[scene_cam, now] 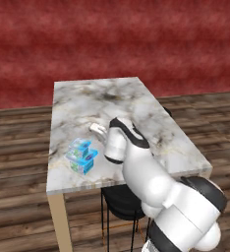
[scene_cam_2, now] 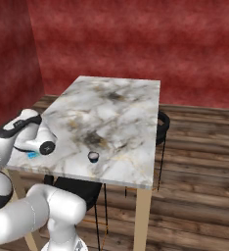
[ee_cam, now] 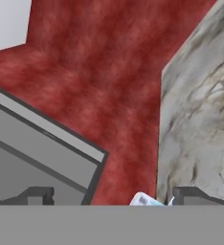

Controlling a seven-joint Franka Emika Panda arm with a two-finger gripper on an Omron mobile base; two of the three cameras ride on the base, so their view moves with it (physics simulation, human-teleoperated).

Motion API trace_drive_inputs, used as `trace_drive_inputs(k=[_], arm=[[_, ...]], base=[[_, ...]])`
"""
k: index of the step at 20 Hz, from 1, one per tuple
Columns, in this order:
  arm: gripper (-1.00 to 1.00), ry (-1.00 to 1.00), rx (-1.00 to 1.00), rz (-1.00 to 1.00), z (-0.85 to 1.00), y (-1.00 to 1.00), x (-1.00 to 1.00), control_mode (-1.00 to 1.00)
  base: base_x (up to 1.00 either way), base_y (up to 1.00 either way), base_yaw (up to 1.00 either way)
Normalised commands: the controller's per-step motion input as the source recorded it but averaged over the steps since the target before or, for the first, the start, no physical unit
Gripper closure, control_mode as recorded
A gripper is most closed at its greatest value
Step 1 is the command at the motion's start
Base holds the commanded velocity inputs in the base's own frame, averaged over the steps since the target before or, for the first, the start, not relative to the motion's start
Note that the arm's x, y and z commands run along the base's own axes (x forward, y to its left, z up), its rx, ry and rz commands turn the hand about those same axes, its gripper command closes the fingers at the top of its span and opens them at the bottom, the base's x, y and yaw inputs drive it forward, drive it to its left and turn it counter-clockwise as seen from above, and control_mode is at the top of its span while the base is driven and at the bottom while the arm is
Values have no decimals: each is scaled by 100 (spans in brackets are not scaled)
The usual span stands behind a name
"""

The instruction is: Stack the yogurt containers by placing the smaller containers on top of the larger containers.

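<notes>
Light-blue tub (scene_cam: pixel 79 148) on big tub (scene_cam: pixel 83 162), beside end effector (scene_cam: pixel 96 129).

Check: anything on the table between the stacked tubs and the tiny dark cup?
Right base view: only the arm's wrist lies between the stacked tubs and the dark cup; the marble table is otherwise bare.

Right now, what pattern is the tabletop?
White-grey marble with dark and tan veining; the right base view shows it best.

Marble table (scene_cam: pixel 136 106): big tub (scene_cam: pixel 83 160) bearing teal tub (scene_cam: pixel 79 147); dark cup (scene_cam_2: pixel 93 156) apart.
</notes>
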Motion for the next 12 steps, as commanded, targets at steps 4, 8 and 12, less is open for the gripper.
trace_drive_inputs(k=[4, 8, 12], arm=[[-100, 11, 0, 0, 69, -25, -40, -100], [-100, 20, 0, 0, 72, -35, -44, -100], [-100, 23, 0, 0, 70, -44, -52, -100]], base=[[0, 0, 0], [0, 0, 0], [0, 0, 0]])
